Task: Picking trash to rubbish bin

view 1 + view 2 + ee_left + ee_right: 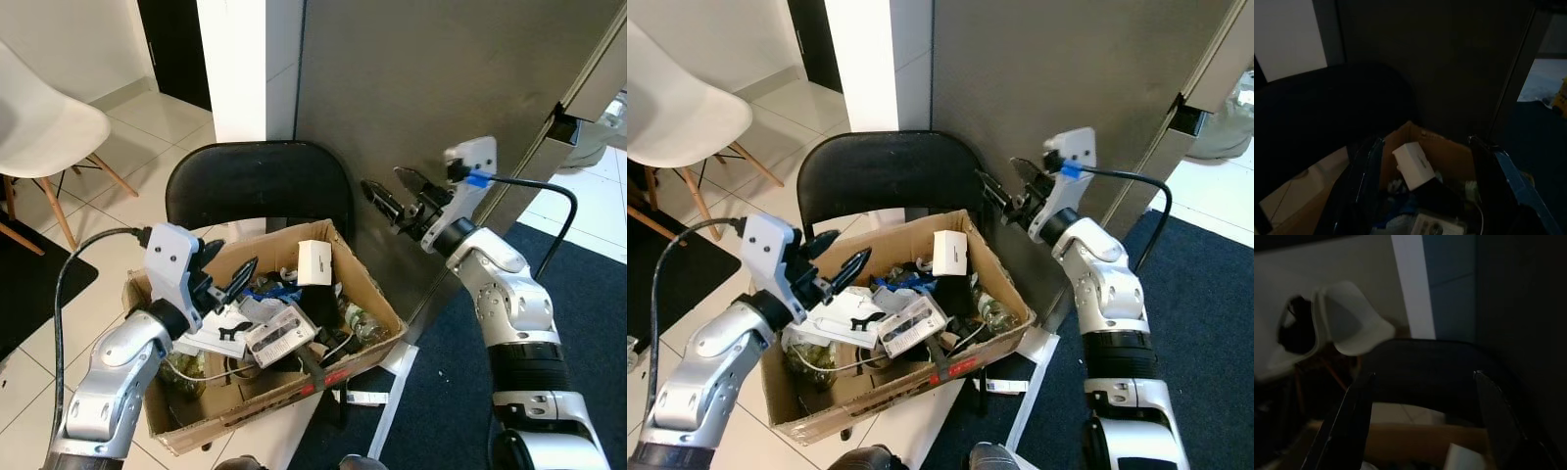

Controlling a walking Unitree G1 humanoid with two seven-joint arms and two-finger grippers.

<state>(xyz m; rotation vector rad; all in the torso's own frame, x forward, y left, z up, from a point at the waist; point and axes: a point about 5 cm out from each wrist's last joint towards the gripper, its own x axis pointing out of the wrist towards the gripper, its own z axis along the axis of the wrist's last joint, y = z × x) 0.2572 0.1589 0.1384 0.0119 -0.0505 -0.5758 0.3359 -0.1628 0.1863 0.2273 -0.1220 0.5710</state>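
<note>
An open cardboard box (269, 403) stands on the seat of a black chair, holding trash: a small white carton (314, 261), a flat grey pack (280, 334), a clear bottle (359, 319), papers and wires. My left gripper (233, 257) is open, hovering over the box's left side with nothing between its fingers. In the left wrist view the white carton (1414, 165) lies just beyond the left gripper (1424, 141). My right gripper (382, 179) is open and empty, raised above the box's far right corner, close to the grey wall. The right wrist view looks past the right gripper (1423, 374) toward the chairs.
The black chair's backrest stands right behind the box. A white chair (49, 127) is at the far left on pale tiles. A tall grey panel (421, 78) rises behind the box at right. A dark blue rug (588, 294) covers the floor at right.
</note>
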